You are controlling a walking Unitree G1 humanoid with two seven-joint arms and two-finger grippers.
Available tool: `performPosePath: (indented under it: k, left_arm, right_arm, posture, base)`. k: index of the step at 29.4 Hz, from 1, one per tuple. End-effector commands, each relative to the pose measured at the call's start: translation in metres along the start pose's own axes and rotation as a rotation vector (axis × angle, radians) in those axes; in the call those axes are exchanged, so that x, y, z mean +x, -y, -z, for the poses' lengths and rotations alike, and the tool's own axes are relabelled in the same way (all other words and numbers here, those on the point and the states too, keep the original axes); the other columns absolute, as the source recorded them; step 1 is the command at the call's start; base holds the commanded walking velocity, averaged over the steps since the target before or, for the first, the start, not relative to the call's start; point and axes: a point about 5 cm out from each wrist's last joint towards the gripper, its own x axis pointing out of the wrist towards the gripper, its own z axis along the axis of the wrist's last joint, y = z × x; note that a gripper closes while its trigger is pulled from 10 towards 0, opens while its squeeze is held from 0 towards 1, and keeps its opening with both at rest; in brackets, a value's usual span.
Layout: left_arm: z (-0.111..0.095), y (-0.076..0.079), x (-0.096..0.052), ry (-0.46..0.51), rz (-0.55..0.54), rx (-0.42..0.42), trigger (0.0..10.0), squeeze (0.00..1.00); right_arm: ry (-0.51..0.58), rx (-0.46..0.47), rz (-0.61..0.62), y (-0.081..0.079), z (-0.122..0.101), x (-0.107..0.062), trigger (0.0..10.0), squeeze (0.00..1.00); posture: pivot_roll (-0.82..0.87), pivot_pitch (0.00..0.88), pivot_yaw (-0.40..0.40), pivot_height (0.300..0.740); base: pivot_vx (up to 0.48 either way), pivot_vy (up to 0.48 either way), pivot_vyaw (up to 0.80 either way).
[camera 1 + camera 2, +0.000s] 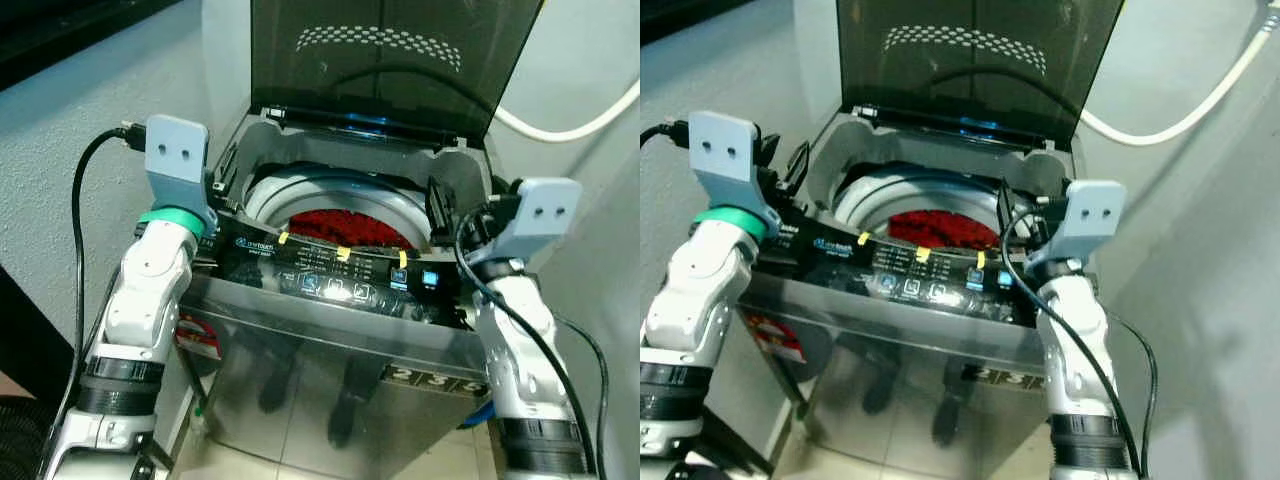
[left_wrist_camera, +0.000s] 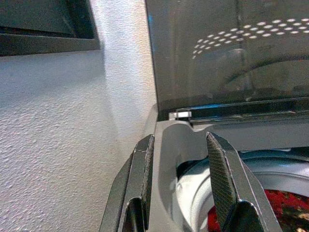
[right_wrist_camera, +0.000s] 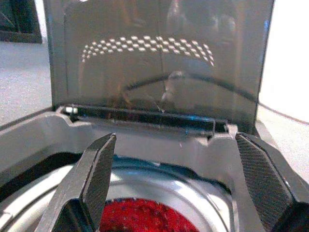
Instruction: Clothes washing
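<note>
I am looking down at a top-loading washer [image 1: 330,330] with its dark tinted lid [image 1: 390,60] standing upright at the back. The drum [image 1: 300,195] is open to me, and red clothes [image 1: 350,228] lie at its bottom, below the pale rim. I cannot tell how many pieces are in there, since the control panel [image 1: 340,275] along the front edge cuts off the near part of the drum.

My left gripper [image 2: 186,183] is at the washer's left top edge, with its fingers [image 2: 222,179] parted; one finger sits on the outer side of the grey corner moulding and the other on the drum side, holding nothing. My right gripper [image 3: 178,183] hovers at the right side of the opening, spread wide over the drum and empty, with the red cloth showing between its fingers [image 3: 99,169] in the right wrist view.

Both grey wrist housings block the washer's top corners in the head views. A white hose [image 1: 570,115] runs along the wall behind, cut off at the picture's edge. The steel front panel carries dim reflections that I cannot read, and the number sticker [image 1: 430,380] low on the right is partly covered by my right arm. A red label [image 1: 200,335] shows on the left side, in plain view beside my left arm.
</note>
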Motion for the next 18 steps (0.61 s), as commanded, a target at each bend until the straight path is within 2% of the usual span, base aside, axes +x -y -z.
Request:
performPosePath:
  k: [1,15,18]
  left_arm:
    - [0.0029,-0.0028,-0.0004,-0.007,-0.022,0.005,10.0,0.0]
    - [0.0054,-0.0037,0.0003,-0.004,-0.049,-0.004,10.0,0.0]
    - [0.0051,-0.0023,0.0014,0.001,-0.047,-0.004,10.0,0.0]
  right_arm:
    - [-0.011,0.009,-0.004,0.001,0.0018,0.0002,10.0,0.0]
    - [-0.012,0.002,-0.001,-0.005,0.0043,-0.0002,10.0,0.0]
    - [-0.007,0.003,0.002,-0.0044,0.0052,0.0009,10.0,0.0]
  posture:
    - [0.07,0.0,-0.027,0.74]
    - [0.07,0.0,-0.025,0.74]
    - [0.07,0.0,-0.025,0.74]
  base:
    - [0.0,0.0,0.0]
    - [0.0,0.0,0.0]
    - [-0.301,0.0,0.0]
